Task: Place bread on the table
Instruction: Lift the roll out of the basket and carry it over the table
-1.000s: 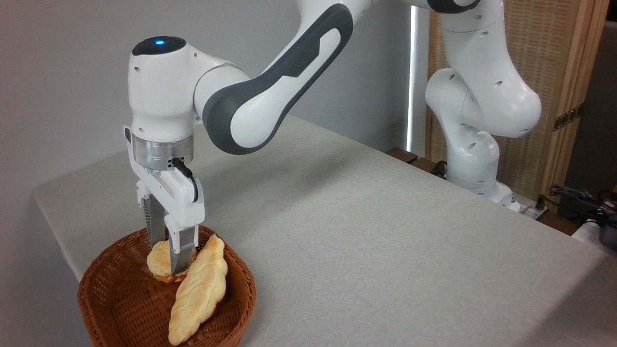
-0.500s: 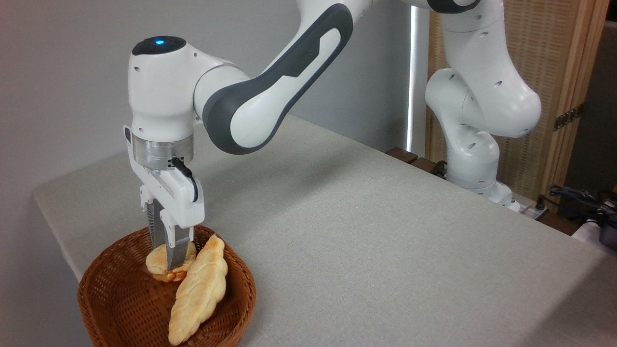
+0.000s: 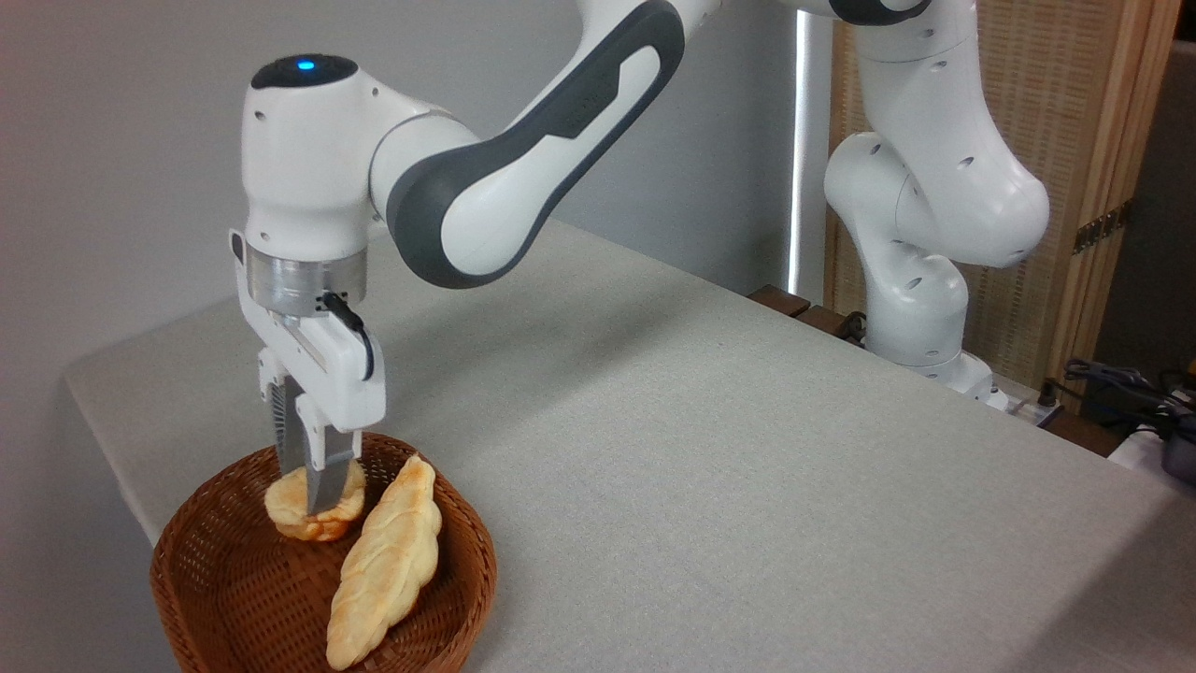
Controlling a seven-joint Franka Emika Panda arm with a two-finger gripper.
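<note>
Where the large grey cloth-textured table (image 3: 710,449) comes to its near left corner, a round brown woven wicker basket (image 3: 224,598) sits on it, its far rim close to the table's left edge. Inside the basket the white two-finger gripper (image 3: 308,500) points down at a slight tilt, its fingers drawn narrow and clamped on the small round golden-tan bun (image 3: 294,509), one finger in front of the crust and the other behind it. The bun hangs in the far half of the basket, over the woven floor, and whether its underside touches the weave cannot be told. Just to its right lies a long pale-golden braided loaf (image 3: 385,570), stretched from the far right rim towards the near rim, its upper end near the bun. The white and dark grey robot arm (image 3: 523,140) reaches in from its base at the table's far right edge.
</note>
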